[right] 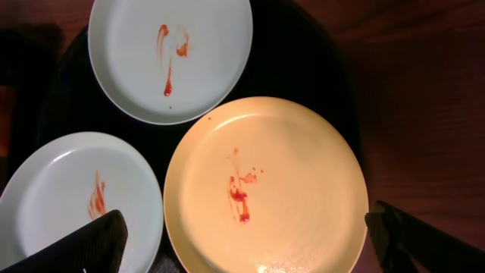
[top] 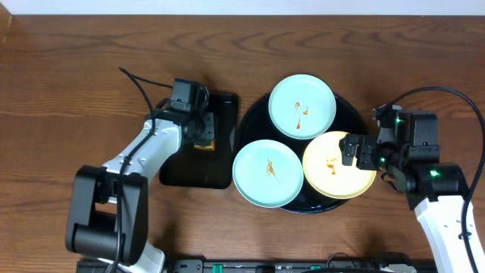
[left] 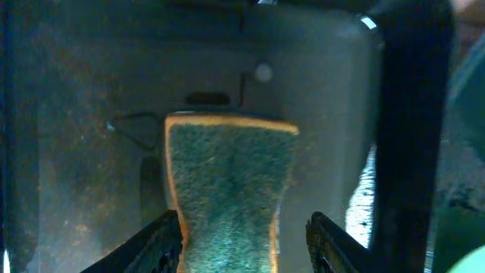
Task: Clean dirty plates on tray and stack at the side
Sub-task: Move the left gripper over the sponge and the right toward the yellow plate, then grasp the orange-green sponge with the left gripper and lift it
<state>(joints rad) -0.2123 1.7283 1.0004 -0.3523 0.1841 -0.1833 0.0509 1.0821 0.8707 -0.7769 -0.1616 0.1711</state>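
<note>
1. Sponge [left: 227, 174] between the fingers of left gripper [left: 242, 227], on the rectangular tray [left: 76, 114]; one finger against its edge, a gap at the other, not clamped.
2. Wide-spread jaws on right gripper [right: 246, 220], holding nothing, directly above the yellow plate [right: 295, 174].
3. Beyond those fingertips, one mint plate [right: 204, 45]; beside one finger, the other mint plate [right: 53, 189].
4. Under all three sauce-smeared plates, the round black tray [top: 258, 125], well aside from left gripper.

Glossy white shells link blocky black joints on the left arm [top: 144, 148] and the right arm [top: 443, 220]. A thin black cable [top: 135, 79] trails from the left. Small green lights [top: 398, 119] glow on the right. The left hand [top: 203, 139] and the right hand [top: 352, 152] are matte black.
</note>
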